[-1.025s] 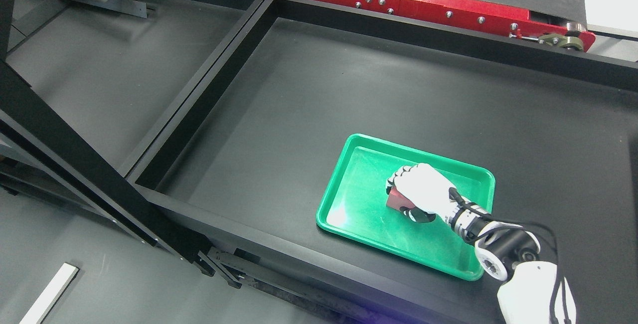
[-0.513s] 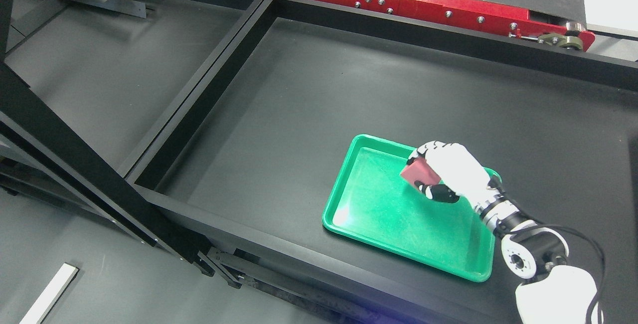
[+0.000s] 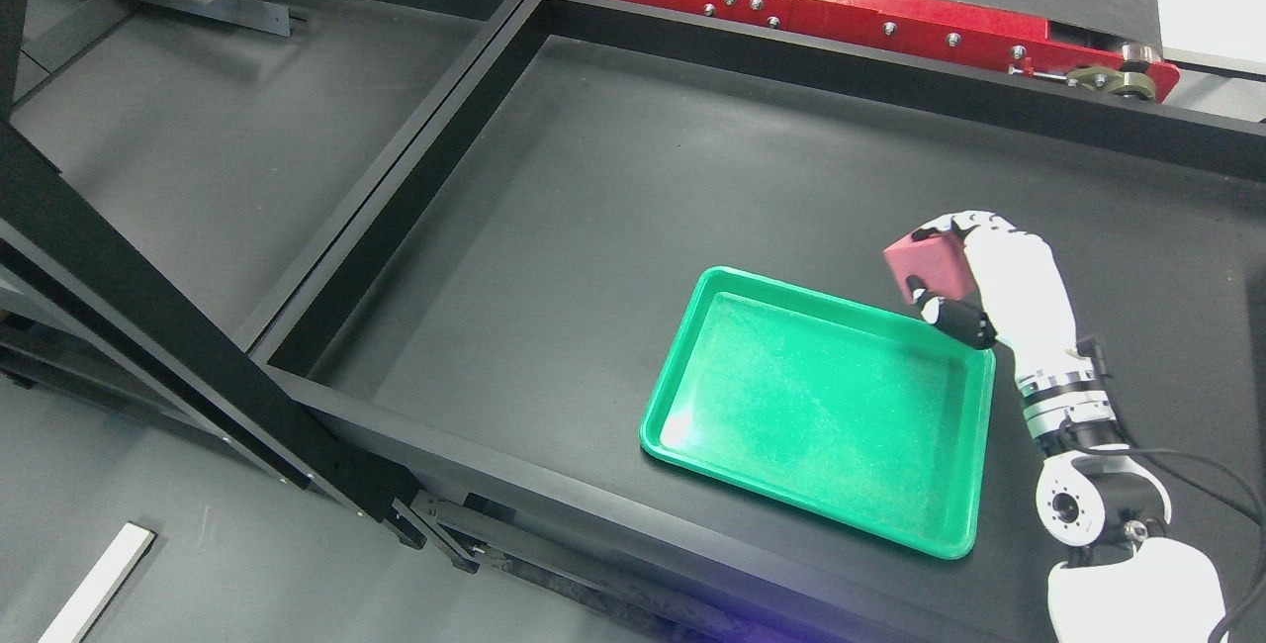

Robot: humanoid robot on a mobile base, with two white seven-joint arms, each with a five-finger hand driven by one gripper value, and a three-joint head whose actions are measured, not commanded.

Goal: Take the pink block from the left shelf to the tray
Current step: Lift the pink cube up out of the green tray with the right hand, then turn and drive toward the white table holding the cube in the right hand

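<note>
The right hand grips the pink block in its curled fingers, with the green tray below and to its left.

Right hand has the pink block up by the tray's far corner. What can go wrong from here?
1. The right hand holds the pink block above the black shelf surface, at the green tray's far right corner; a release here would likely miss the tray.
2. Only the fingers pinch the tilted block, so it may slip.
</note>
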